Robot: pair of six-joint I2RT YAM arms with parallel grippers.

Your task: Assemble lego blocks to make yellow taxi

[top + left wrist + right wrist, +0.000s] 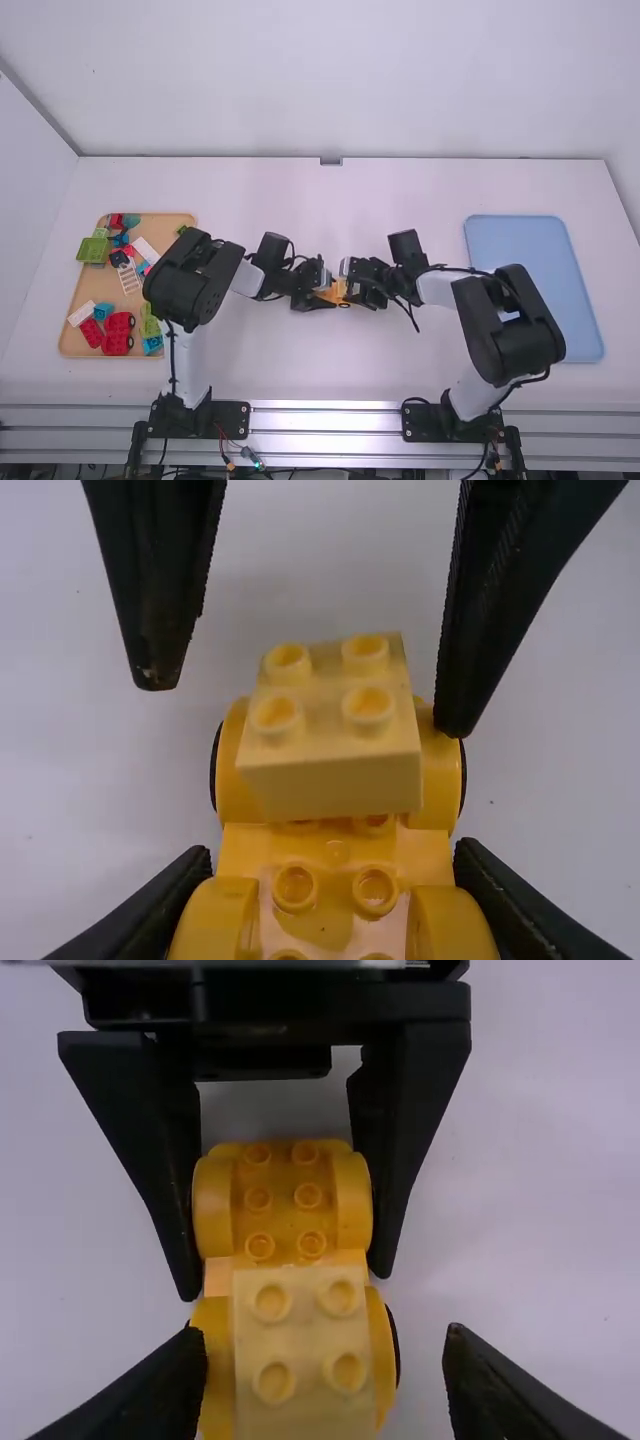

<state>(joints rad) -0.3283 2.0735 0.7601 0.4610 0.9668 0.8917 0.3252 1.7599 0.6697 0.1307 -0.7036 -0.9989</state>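
Clasping studded yellow plastic car base (337,865) in left black gripper (324,294); holding right black gripper (350,292) wide around base's pale-yellow block (307,1345).

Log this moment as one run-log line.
left gripper: clamped on yellow car base | right gripper: open, astride pale yellow block | block: on base, studs up | place: mid-table

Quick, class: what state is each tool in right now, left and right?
Left tool: closed, holding the yellow car base.
Right tool: open around the pale yellow block, not gripping it.
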